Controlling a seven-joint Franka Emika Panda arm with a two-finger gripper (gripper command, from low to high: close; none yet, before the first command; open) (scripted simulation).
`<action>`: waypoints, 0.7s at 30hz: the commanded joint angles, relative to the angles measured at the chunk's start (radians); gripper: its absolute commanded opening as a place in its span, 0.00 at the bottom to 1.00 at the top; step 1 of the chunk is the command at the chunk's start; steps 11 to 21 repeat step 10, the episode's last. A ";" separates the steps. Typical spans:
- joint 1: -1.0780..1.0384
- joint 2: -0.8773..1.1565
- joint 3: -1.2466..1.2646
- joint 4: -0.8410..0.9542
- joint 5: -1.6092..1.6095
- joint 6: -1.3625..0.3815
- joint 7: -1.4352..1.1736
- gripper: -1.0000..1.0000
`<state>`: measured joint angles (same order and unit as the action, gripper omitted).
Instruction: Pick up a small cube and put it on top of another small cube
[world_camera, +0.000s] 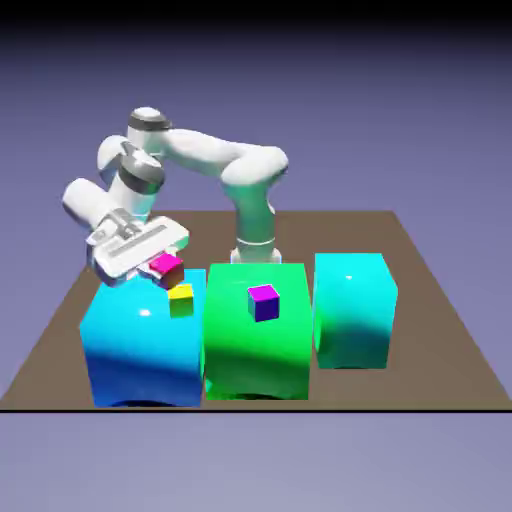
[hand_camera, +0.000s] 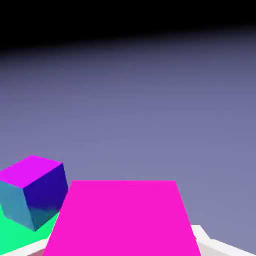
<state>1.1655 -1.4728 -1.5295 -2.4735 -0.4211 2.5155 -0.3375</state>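
Pink cube (hand_camera: 122, 220) is pinched by grpr (world_camera: 166, 268), tilted, near yellow-topped cube (world_camera: 180, 301) on blue block (world_camera: 147, 345), ext. view's left; contact prob. absent, hard to tell.

Three big blocks (world_camera: 350, 335) are lined up near the table's (world_camera: 430, 370) front edge. By the exterior view, a small cube (world_camera: 180, 302) is carried on the leftmost, a second cube (world_camera: 264, 304) on the middle one.

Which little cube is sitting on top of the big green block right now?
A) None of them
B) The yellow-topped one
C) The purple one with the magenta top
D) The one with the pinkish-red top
C: in the exterior view the purple cube rests on the big green block, while the yellow-topped cube is over by the big blue block.
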 joint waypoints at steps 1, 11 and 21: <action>0.035 -0.019 0.012 -0.034 -0.026 0.019 0.015 0.00; 0.126 -0.026 -0.069 -0.047 -0.095 0.112 -0.004 1.00; 0.126 -0.026 -0.069 -0.047 -0.095 0.112 -0.004 1.00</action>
